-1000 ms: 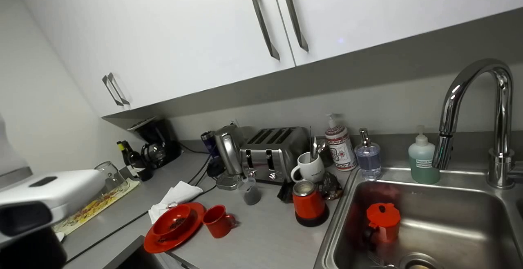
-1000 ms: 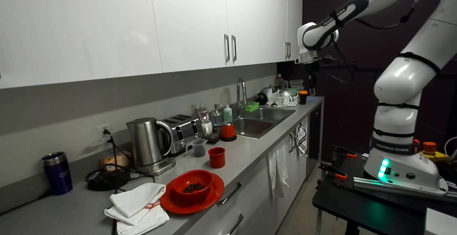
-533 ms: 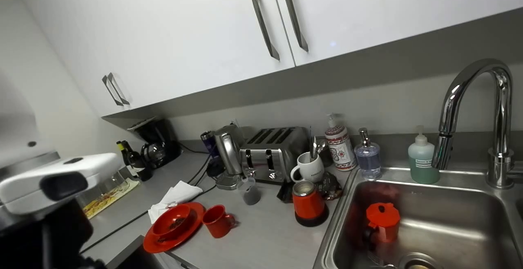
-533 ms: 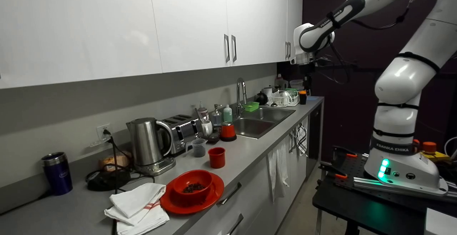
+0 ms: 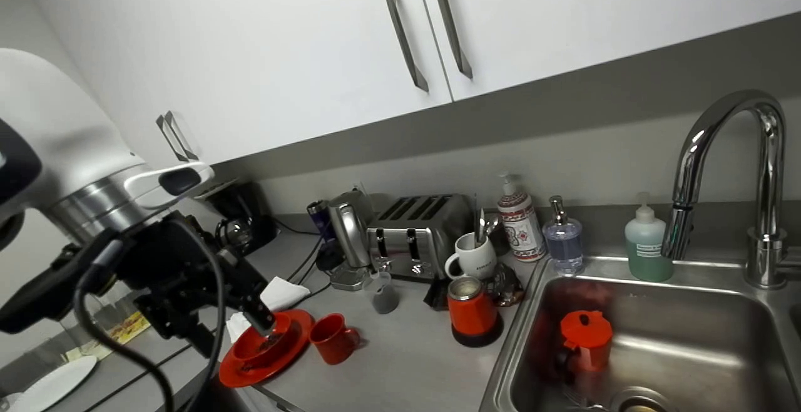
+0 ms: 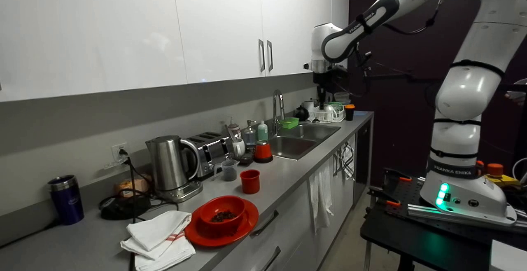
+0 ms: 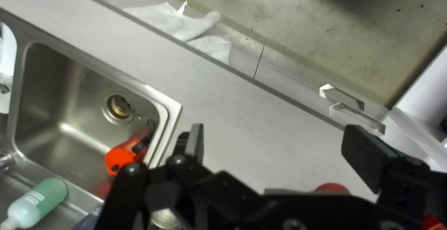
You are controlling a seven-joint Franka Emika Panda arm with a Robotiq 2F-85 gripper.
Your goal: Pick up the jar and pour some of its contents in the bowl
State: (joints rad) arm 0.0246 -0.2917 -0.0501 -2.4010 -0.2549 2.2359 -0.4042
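Note:
The jar (image 5: 383,296) is a small greyish see-through vessel with a handle, standing upright in front of the toaster; it also shows in an exterior view (image 6: 229,171). The red bowl (image 6: 210,209) holds dark bits and sits on a red plate (image 6: 251,217) near the counter's front edge; the bowl also shows in an exterior view (image 5: 245,342), partly behind a finger. My gripper (image 7: 276,149) is open and empty, pointing down over the counter beside the sink, well above it. It shows in both exterior views (image 5: 234,330) (image 6: 321,102). The jar is hidden in the wrist view.
A red cup (image 6: 250,181) stands between jar and bowl. A red container (image 5: 472,315), white mug (image 5: 474,258), toaster (image 5: 419,233) and kettle (image 6: 169,164) line the back. The sink (image 7: 70,118) holds a red pot (image 7: 122,155). Cabinets (image 6: 222,28) hang above.
My arm and gripper have moved left in an exterior view, toward the cabinets. In the wall-facing exterior view the gripper has turned and its fingers have come into sight. The jar and bowl have not moved.

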